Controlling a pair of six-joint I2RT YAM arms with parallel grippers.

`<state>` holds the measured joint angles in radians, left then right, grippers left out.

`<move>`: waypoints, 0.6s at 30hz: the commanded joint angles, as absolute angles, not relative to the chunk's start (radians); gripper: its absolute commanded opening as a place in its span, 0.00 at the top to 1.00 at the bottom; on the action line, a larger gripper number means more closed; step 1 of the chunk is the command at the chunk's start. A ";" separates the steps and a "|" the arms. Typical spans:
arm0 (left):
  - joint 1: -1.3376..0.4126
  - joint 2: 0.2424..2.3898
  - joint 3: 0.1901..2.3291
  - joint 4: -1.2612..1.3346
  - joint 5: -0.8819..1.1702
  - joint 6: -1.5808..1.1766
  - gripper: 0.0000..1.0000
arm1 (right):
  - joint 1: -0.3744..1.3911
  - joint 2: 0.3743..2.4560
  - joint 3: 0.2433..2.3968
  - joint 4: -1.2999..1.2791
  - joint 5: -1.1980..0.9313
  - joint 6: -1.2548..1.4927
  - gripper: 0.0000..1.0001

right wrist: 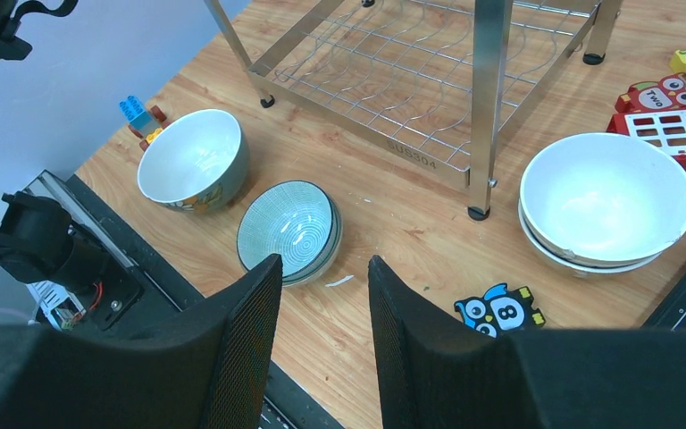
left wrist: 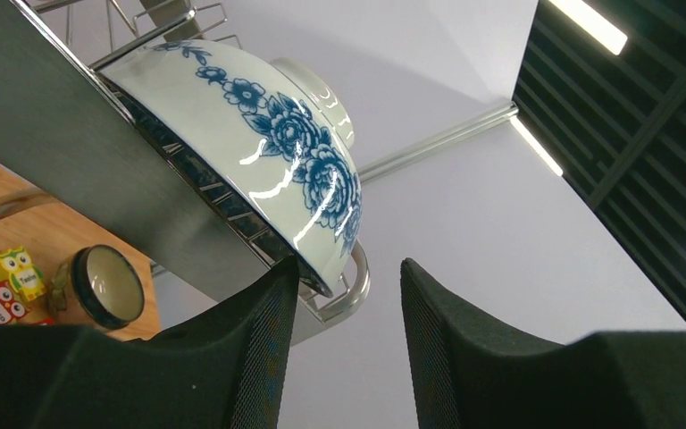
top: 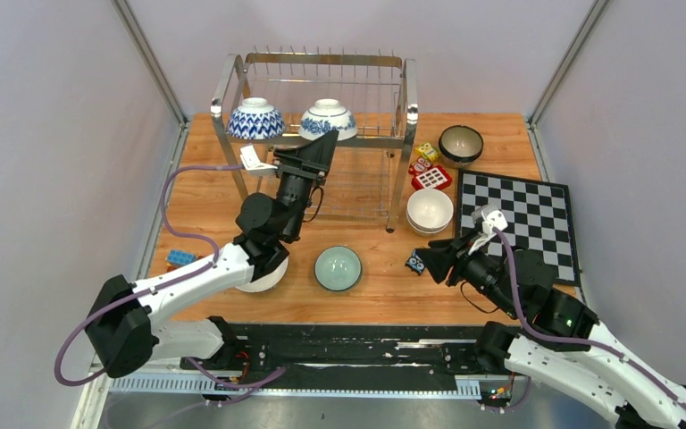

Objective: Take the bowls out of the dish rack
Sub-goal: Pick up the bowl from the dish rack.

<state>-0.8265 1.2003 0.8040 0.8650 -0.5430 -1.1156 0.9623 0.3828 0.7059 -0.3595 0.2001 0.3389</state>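
Note:
The steel dish rack [top: 402, 134] stands at the back of the table. Two blue-and-white bowls lie upside down on its top tier, one on the left [top: 255, 118] and one on the right [top: 328, 118]. My left gripper [top: 326, 140] reaches up under the right bowl [left wrist: 268, 143]. In the left wrist view it [left wrist: 349, 263] is open, its left fingertip at that bowl's rim and nothing between the fingers. My right gripper [top: 430, 255] [right wrist: 323, 260] hangs open over the table with nothing in it. On the table sit a celadon bowl [top: 338, 267] [right wrist: 288, 231], a stack of white bowls [top: 430, 211] [right wrist: 606, 198] and a dark bowl [top: 461, 143].
A white bowl [right wrist: 192, 159] sits at the front left, partly under my left arm in the top view. A chessboard [top: 518, 219] lies at the right. Toy blocks [top: 429, 165] sit beside the rack, an owl tile [right wrist: 498, 311] lies under my right gripper, and a blue block [top: 179, 259] is at the left.

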 commanded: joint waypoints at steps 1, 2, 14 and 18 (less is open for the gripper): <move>-0.818 1.223 0.780 0.992 -0.567 -1.094 0.53 | 0.971 0.377 0.695 -0.357 0.214 0.323 0.56; -0.816 1.226 0.779 0.996 -0.567 -1.094 0.53 | 0.972 0.378 0.695 -0.359 0.215 0.322 0.56; -0.810 1.239 0.771 1.023 -0.570 -1.088 0.65 | 0.972 0.383 0.678 -0.359 0.219 0.321 0.56; -0.807 1.248 0.773 1.026 -0.567 -1.089 0.69 | 0.973 0.382 0.677 -0.362 0.220 0.321 0.56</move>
<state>-0.8192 1.2343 0.7773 0.9829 -0.5434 -1.1099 0.9623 0.3847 0.6888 -0.3599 0.2092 0.3386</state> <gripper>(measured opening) 0.332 0.441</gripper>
